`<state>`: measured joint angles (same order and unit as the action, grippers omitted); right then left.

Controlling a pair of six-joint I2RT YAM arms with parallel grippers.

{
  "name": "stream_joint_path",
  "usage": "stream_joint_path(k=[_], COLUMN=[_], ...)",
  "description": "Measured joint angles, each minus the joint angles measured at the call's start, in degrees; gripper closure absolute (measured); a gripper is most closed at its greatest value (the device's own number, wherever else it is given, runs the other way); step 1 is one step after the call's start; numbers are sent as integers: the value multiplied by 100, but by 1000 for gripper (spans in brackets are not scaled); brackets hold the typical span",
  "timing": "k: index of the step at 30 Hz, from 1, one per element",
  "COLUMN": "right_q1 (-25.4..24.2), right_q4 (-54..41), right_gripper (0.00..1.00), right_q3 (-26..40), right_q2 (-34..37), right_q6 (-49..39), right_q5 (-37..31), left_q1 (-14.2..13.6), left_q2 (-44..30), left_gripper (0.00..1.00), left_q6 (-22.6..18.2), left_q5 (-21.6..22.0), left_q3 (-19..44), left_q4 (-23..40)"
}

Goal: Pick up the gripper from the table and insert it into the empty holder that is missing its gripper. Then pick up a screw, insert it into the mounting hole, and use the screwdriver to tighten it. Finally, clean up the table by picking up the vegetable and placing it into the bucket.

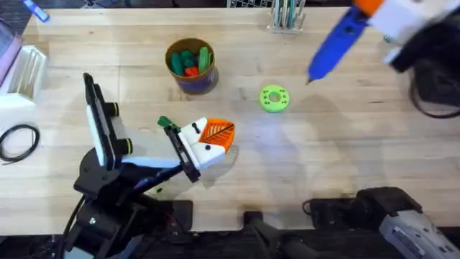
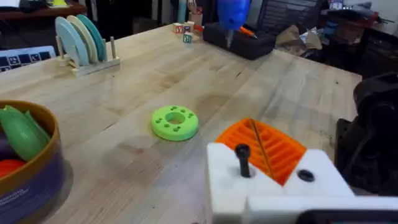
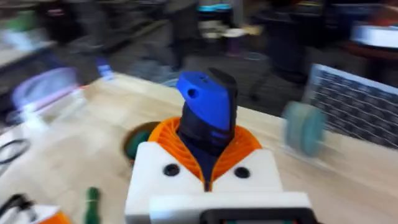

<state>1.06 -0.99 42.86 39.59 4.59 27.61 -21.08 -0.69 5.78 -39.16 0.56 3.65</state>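
Overhead steep; wrist views low, perhaps sharing the bucket.

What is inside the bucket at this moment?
The bucket holds green toy vegetables and a red piece. Whatever lies beneath them is covered.

No text, label, number or sign is readable on anything here.

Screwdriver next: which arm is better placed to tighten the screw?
Right, probably. The right gripper already grips the screwdriver, raised over the table; the screw stands proud in the white mount.
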Motion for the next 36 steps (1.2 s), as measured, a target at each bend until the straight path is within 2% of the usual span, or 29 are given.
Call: stream_joint_path(k=[6,9,12,18,23,36], right_q1=[1763,2442,2856,3220,3347,3988], right_q4=[1841,2028,2015,1984,1755,1505], right_gripper=[981,981,981,981,981,981], right_q3=[-132,11,295,1190,1787,1872], right_q2=[553,859,1359,2319,2686,2976], right_q6=[123,143,145,217,404,572], right_q5=[184,269,326,526,782,917], left_q1=[0,0,0,0,0,0], left_q2=[0,0,0,1,0,0], left_gripper=[995,995,995,995,995,995], left_q6=[0,0,0,1,0,0], left_q5=[2,2,2,2,0,2], left_q3=[0,0,0,0,0,0], left_q4=[1,-1,1,0,1,1])
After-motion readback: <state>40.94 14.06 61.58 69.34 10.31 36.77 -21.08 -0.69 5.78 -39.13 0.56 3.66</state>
